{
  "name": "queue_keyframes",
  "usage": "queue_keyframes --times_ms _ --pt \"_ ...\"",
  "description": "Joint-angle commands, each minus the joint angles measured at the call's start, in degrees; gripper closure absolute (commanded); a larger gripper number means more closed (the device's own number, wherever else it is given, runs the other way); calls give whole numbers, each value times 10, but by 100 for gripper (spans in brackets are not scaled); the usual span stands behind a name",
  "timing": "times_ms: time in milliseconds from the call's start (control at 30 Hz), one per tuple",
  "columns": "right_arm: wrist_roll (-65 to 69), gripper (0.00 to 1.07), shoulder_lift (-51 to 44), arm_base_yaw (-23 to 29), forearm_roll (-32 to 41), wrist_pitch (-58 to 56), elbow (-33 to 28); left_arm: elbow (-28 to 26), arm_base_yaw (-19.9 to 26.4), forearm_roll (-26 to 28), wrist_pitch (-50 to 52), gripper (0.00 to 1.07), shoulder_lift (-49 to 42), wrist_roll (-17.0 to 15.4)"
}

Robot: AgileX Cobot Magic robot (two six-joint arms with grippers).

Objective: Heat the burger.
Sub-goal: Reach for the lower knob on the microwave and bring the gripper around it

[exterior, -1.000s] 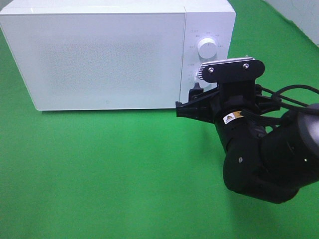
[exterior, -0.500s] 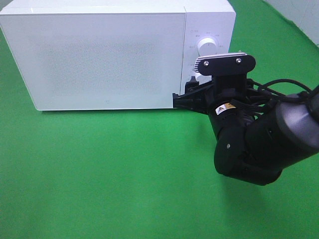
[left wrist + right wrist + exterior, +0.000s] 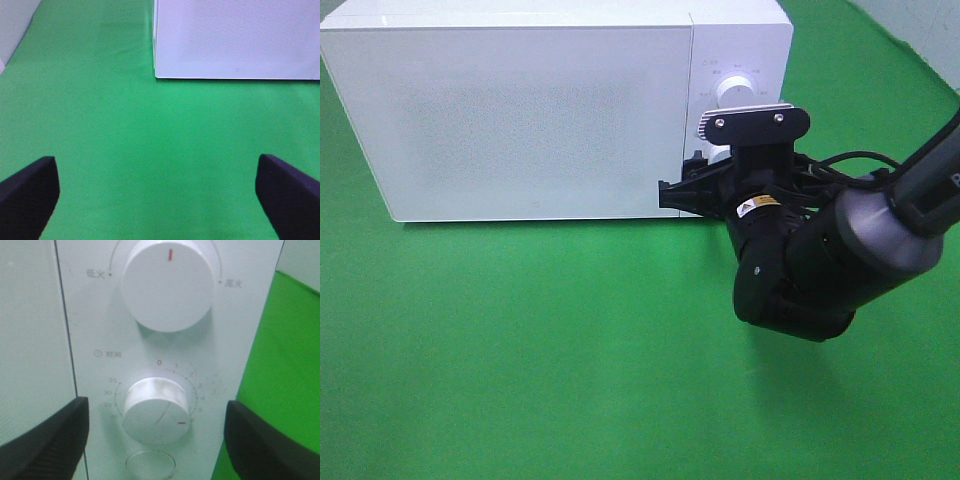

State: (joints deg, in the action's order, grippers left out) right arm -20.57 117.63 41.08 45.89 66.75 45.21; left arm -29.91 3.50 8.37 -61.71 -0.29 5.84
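The burger is not in view. The white microwave (image 3: pixel 530 110) stands at the back of the green cloth with its door shut. My right gripper (image 3: pixel 688 185) is at the control panel on the microwave's right side. In the right wrist view it (image 3: pixel 155 440) is open, with one finger (image 3: pixel 45 440) on each side of the lower timer knob (image 3: pixel 157 410) and apart from it. The knob's red mark points to about 5. The upper power knob (image 3: pixel 167 285) has its red mark straight up. My left gripper (image 3: pixel 157 200) is open and empty over the cloth in front of the microwave (image 3: pixel 235 37).
A round button (image 3: pixel 150 465) sits under the timer knob. The green cloth (image 3: pixel 520 350) covers the table in front of the microwave. The right arm's black body (image 3: pixel 820 260) stands to the right of the microwave's front.
My right arm has moved left and closer to the microwave's control panel, bringing the open gripper up to the timer knob. The microwave has not moved.
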Motion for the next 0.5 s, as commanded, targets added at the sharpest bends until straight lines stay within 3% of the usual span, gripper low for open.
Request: queue_keyframes --times_ms 33,500 --pt "6 35 7 -8 -9 -2 13 3 2 1 3 4 -10 -3" --pt "10 35 36 -36 -36 -19 56 3 2 1 3 4 -10 -3"
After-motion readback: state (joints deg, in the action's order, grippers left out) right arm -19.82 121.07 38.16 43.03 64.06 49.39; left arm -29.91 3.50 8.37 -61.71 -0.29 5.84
